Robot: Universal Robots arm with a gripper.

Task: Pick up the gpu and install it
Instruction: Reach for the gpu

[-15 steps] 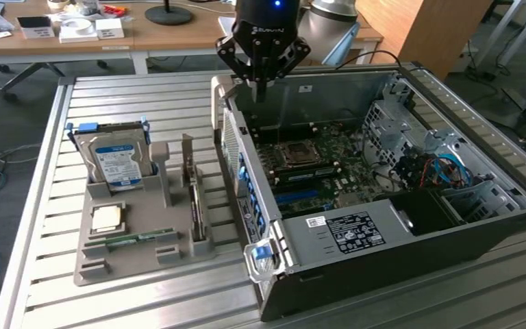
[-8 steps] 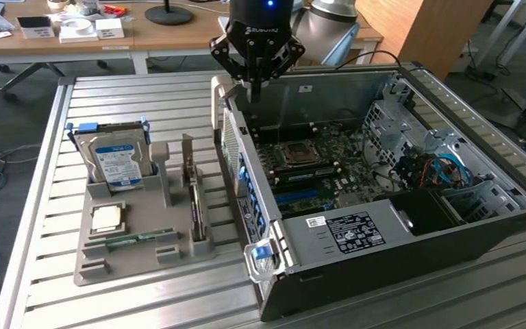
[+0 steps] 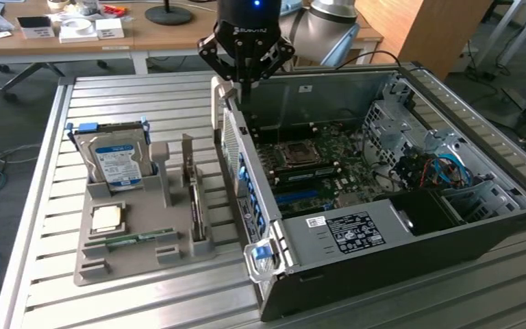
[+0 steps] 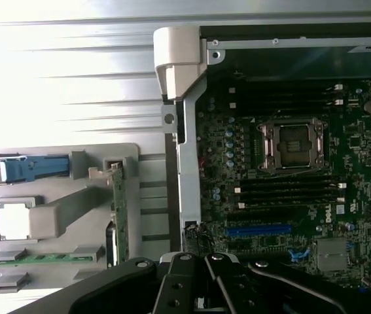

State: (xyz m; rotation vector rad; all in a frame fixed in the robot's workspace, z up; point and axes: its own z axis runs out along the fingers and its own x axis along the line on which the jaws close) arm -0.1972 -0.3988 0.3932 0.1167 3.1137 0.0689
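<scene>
The gripper (image 4: 203, 275) hung shut and empty above the case (image 3: 382, 274) wall. The gpu (image 3: 192, 195) stood on edge in the tray (image 3: 94, 267), untouched; pickup and installing both remained.

ribbed bare-metal tabletop (image 3: 135, 96), matt grey plastic parts holder (image 3: 121, 257), dull black painted-metal pc case (image 3: 409, 264), green circuit-board gpu (image 3: 194, 205), glossy black gripper (image 3: 244, 86).
</scene>
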